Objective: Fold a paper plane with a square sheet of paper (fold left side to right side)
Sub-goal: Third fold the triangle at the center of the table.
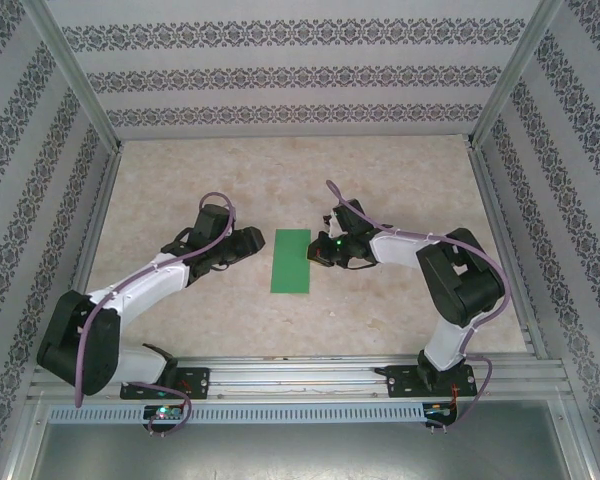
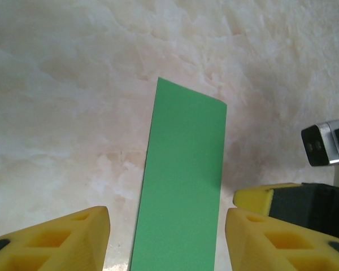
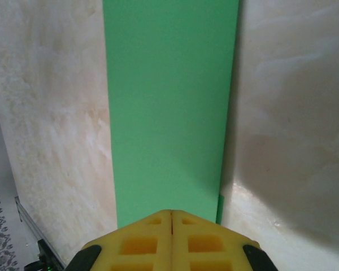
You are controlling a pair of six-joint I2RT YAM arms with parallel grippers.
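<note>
Paper first, and I read it starting from the right claw. On its wrist camera the two yellow pads were pressed together with no gap, and their tips sat right at the near edge of the green strip. I could not tell whether a layer was pinched between them. A thin, darker green sliver showed beside the strip's corner close to the tips. From above, that claw sat against the strip's right long edge, toward its far end.

The left claw stood partly open and held nothing. In its own camera its pads were apart, one on each side of the strip's near end, and the right claw's yellow tip showed just past the strip. From above, the left claw was just left of the paper and apart from it.

I saw the paper lying flat as a narrow rectangle, between the two arms on the pale marbled counter.
</note>
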